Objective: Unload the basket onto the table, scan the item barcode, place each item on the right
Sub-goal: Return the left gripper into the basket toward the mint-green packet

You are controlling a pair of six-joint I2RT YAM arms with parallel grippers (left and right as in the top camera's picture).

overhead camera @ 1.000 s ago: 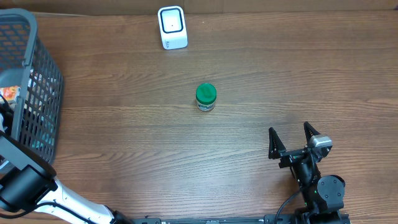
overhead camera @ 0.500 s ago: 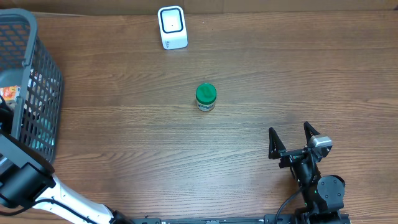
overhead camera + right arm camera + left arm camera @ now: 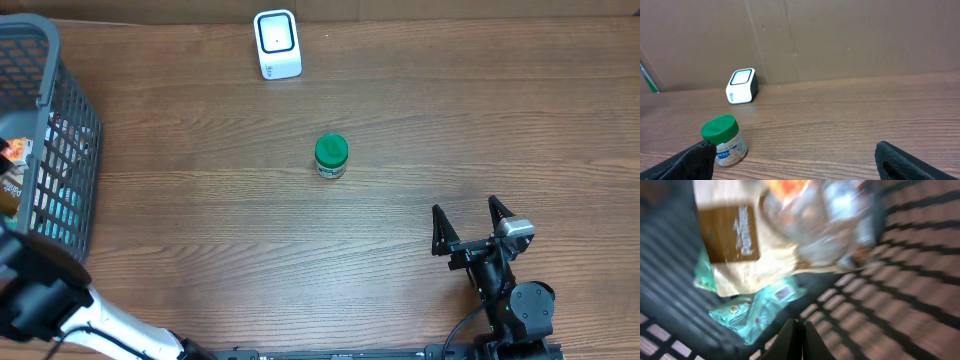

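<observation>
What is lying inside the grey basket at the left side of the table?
In the basket: a beige packet, a teal packet partly under it, and a blurred clear bag. Anything below them is covered.

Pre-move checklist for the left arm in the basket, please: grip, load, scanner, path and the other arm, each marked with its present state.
1. Left gripper shut: ok, its fingers meet.
2. Item held between them: cannot tell. The wrist view is blurred, and the teal packet lies by the tips, not plainly pinched.
3. Lift-out over the basket wall: cannot tell, because the overhead view hides the gripper.
4. Scanner upright with nothing in front of it: ok.
5. Jar stands mid-table, apart from the scanner: ok.
6. Right gripper open, near the table's front edge and away from the scanner: ok.
</observation>
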